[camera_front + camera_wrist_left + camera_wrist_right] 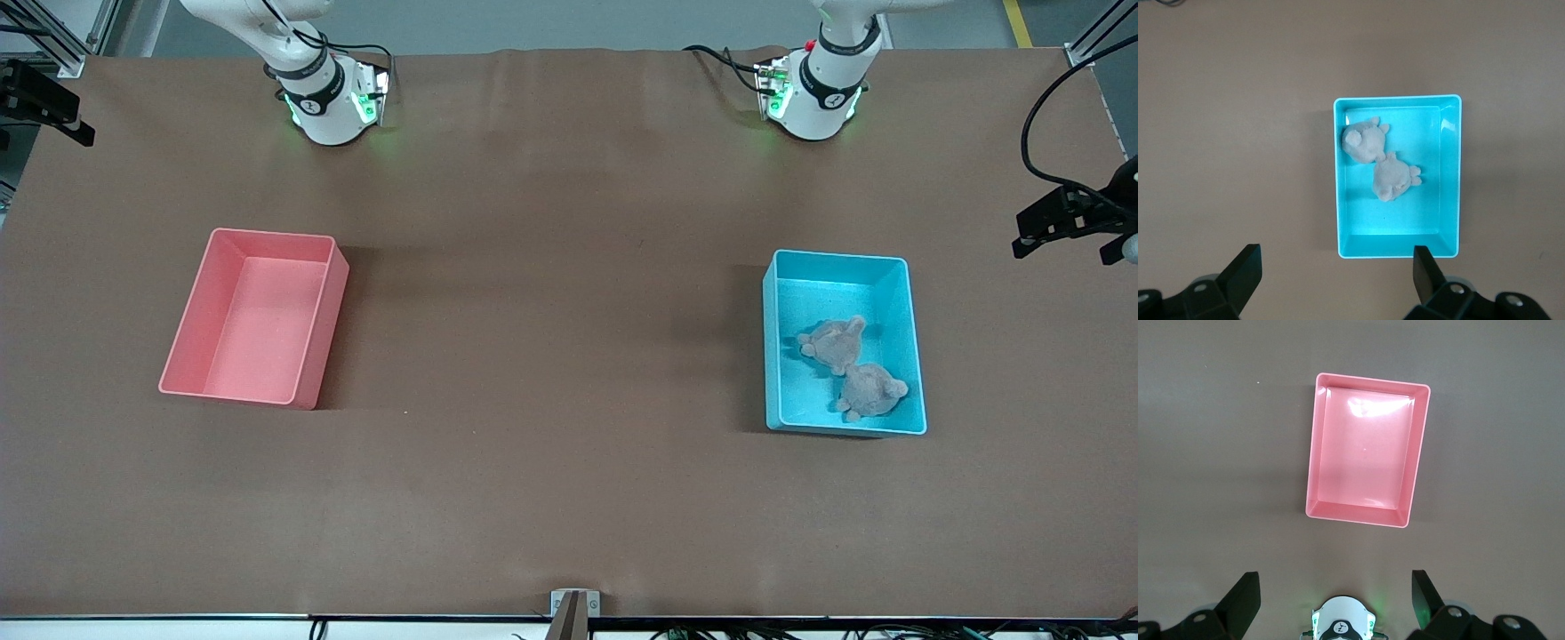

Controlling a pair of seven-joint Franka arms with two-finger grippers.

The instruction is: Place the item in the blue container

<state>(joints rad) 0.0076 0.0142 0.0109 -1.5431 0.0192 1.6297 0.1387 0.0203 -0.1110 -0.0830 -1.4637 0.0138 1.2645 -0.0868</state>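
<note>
The blue container [818, 298] stands toward the left arm's end of the table. Two grey plush toys lie inside it, touching: one [834, 343] and one [869, 389] nearer the front camera. In the left wrist view the container [1435, 200] and both toys [1363, 141] [1391, 179] show from above. My left gripper [1336, 267] hangs open and empty, high over the table beside the container. My right gripper [1335, 587] is open and empty, high above the table by the pink bin. Both grippers show at the edges of the front view.
An empty pink bin [262, 324] stands toward the right arm's end of the table and shows in the right wrist view [1365, 460]. The arm bases [324, 98] [813, 93] stand along the table's edge farthest from the front camera. Brown tabletop lies between the bins.
</note>
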